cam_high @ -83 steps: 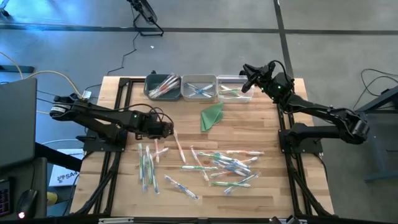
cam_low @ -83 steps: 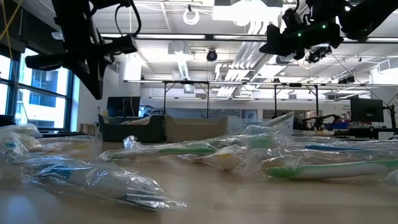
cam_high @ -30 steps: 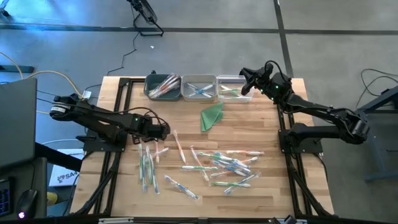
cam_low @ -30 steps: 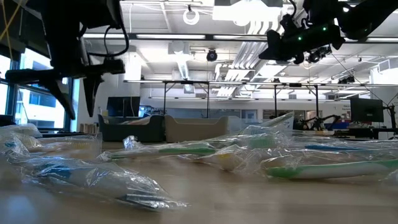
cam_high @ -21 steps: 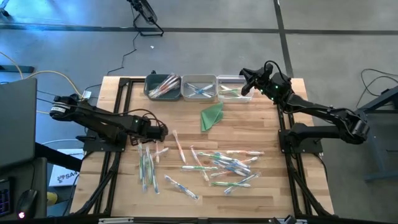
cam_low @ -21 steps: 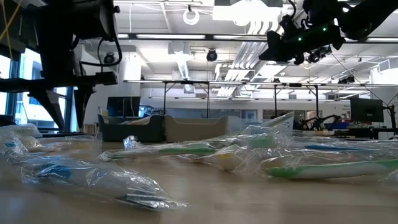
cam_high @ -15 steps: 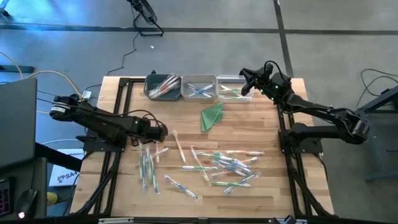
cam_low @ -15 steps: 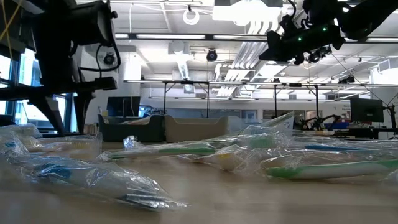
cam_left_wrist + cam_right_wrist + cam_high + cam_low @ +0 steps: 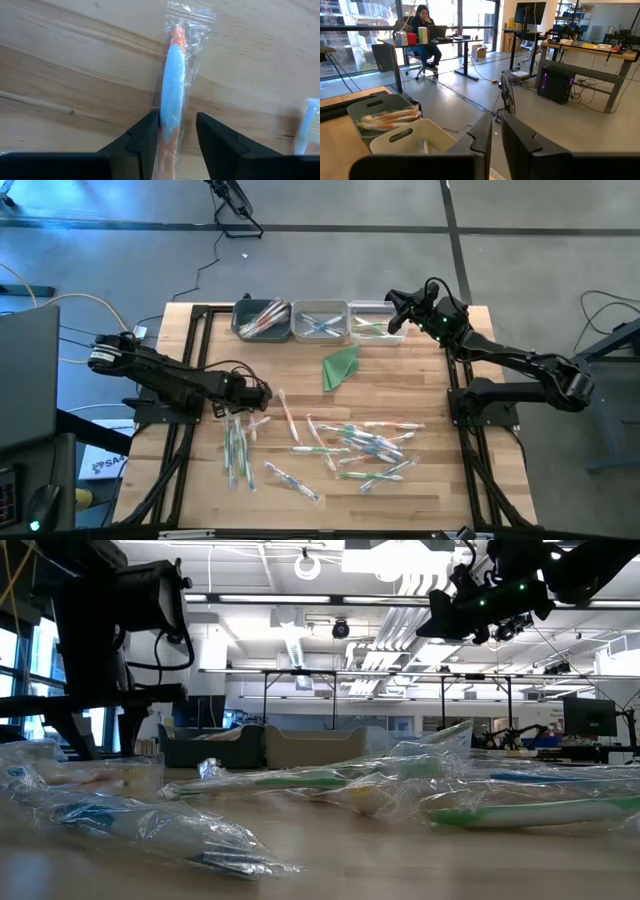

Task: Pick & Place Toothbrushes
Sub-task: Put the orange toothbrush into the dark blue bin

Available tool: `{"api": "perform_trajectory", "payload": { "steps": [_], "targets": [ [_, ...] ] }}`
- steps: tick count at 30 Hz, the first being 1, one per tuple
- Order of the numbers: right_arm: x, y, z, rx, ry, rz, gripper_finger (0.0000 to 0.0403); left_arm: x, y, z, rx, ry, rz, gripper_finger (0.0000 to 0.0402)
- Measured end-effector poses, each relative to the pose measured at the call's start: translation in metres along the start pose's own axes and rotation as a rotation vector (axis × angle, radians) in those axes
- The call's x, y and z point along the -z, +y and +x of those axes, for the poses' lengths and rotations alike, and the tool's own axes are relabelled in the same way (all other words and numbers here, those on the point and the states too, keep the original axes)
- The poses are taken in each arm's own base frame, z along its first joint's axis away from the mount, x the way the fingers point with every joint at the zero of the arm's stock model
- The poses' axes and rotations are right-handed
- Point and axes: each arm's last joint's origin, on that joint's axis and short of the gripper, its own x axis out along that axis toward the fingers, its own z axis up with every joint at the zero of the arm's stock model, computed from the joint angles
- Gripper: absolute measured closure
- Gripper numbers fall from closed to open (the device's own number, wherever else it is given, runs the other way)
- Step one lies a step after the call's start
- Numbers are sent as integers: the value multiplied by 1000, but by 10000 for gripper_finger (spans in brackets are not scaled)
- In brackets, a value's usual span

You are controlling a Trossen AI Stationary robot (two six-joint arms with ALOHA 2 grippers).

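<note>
Wrapped toothbrushes lie scattered on the wooden table point(image 9: 420, 380), a heap in the middle point(image 9: 365, 445) and a few at the left point(image 9: 237, 448). My left gripper point(image 9: 260, 392) point(image 9: 177, 137) points down, open, low over a blue-and-orange toothbrush point(image 9: 172, 97) in a clear wrapper. That brush lies flat on the wood, and its near end runs between the two fingers. My right gripper point(image 9: 393, 315) point(image 9: 496, 137) is shut and held level, high over the far right bin, with nothing in it. My left gripper comes from above with one finger on either side of the toothbrush's near end point(image 9: 170, 130), the fingers across its length. One finger point(image 9: 147, 135) stands right against the wrapper; whether it touches, I cannot tell. The brush lies flat on the table.
Three bins stand along the far edge: a grey one with pink-orange brushes point(image 9: 262, 320), one with blue brushes point(image 9: 320, 320), a clear one with green brushes point(image 9: 372, 323). A folded green triangle point(image 9: 341, 366) lies in front of them. Another wrapped brush point(image 9: 306, 125) lies close by.
My left gripper has sunk toward the table over the toothbrushes at the left, and has opened. My right arm has kept still.
</note>
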Motion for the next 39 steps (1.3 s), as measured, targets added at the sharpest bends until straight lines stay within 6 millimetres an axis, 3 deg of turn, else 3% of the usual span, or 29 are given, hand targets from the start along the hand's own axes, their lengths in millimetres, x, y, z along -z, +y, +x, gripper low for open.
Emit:
{"api": "perform_trajectory", "payload": {
  "steps": [10, 23, 39],
  "targets": [
    [1, 0, 0, 0, 7, -1, 369, 1, -1, 2, -1, 11, -1, 276],
    [1, 0, 0, 0, 7, -1, 369, 4, -6, 3, 59, 38, -7, 376],
    [1, 0, 0, 0, 6, -1, 369, 5, -16, 2, 198, -32, 41, 381]
  ]
}}
